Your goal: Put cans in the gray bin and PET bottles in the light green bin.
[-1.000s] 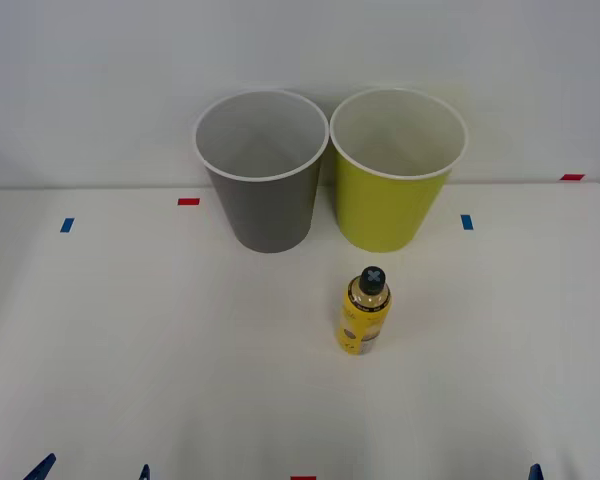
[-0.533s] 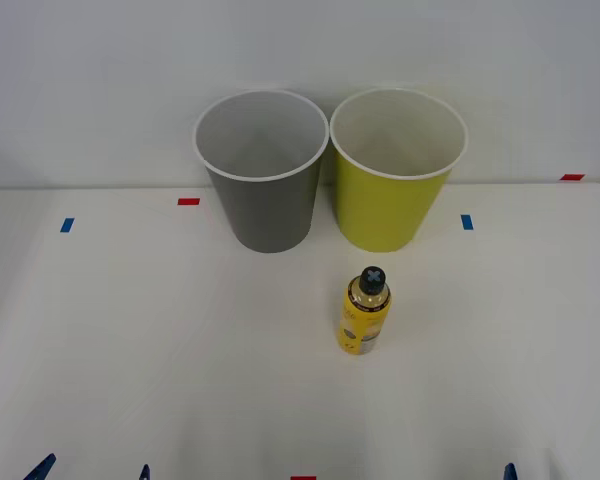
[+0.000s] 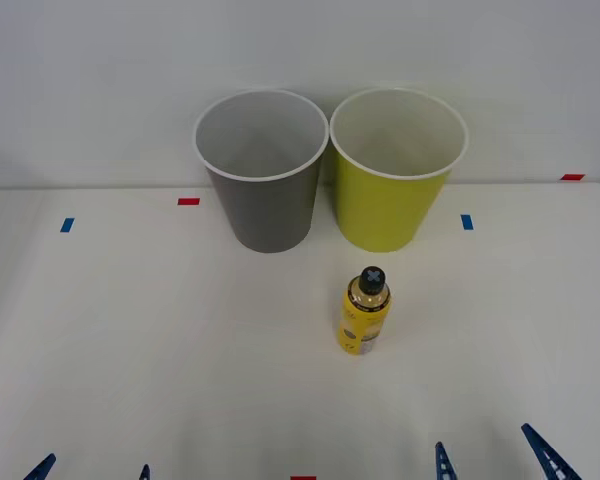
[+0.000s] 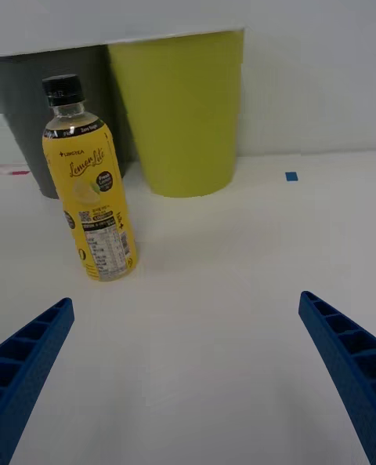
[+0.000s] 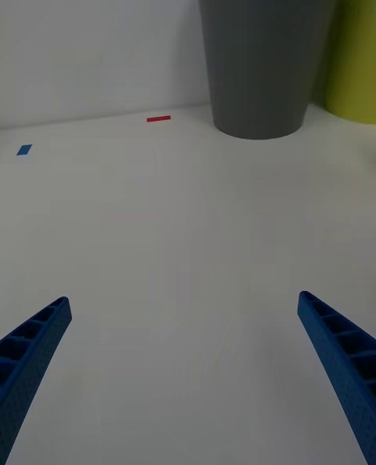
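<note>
1. Bottle (image 3: 365, 312): stands upright on the white table (image 3: 130, 340), in front of the two bins and apart from both. Yellow label, black cap on top.
2. Gray bin (image 3: 263, 170): upright at the table's far edge, against the wall. Its rim sits just beside the rim of the green bin (image 3: 395, 170); whether the rims touch cannot be told.
3. Green bin: upright, to the right of the gray bin. The bottle stands nearer to it than to the gray bin.
4. Right gripper (image 3: 495, 462): at the near edge of the table, to the right of the bottle and well short of it. Fingers spread wide, nothing between them.
5. Left gripper (image 3: 90, 468): at the near left edge of the table, far from the bottle. Fingers spread wide, empty.
6. Tape marks: red and blue pieces lie flat on the table, one blue piece (image 3: 467, 222) just right of the green bin.
</note>
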Motion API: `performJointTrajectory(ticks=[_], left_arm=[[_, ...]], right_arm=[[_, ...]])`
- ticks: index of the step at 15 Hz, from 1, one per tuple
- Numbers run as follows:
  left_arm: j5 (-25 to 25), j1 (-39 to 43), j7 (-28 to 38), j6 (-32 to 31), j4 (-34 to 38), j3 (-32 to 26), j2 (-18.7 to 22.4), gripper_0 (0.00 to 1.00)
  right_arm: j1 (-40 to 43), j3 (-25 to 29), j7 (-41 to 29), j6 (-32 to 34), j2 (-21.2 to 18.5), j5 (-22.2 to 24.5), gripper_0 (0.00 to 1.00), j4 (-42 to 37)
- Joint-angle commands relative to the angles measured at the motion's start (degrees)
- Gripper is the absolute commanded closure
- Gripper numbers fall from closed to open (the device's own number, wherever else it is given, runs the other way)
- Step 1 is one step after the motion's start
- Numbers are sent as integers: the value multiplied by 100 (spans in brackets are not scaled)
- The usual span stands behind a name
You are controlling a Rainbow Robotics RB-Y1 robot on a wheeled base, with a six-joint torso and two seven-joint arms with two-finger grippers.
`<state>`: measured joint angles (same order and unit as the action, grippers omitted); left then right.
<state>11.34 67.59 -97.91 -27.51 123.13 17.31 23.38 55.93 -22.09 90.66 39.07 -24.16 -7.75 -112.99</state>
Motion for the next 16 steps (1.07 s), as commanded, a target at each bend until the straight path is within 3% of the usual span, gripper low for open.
performJointTrajectory(ticks=[1, 14, 16], left_arm=[[0, 0, 0, 0, 1, 0, 0, 0], [0, 0, 0, 0, 1, 0, 0, 0], [0, 0, 0, 0, 1, 0, 0, 0]], right_arm=[[-487, -305, 101, -13, -168, 71, 0, 110], [-1462, -551, 400, -646, 430, 177, 0, 251], [-1717, -498, 452, -532, 623, 238, 0, 576]])
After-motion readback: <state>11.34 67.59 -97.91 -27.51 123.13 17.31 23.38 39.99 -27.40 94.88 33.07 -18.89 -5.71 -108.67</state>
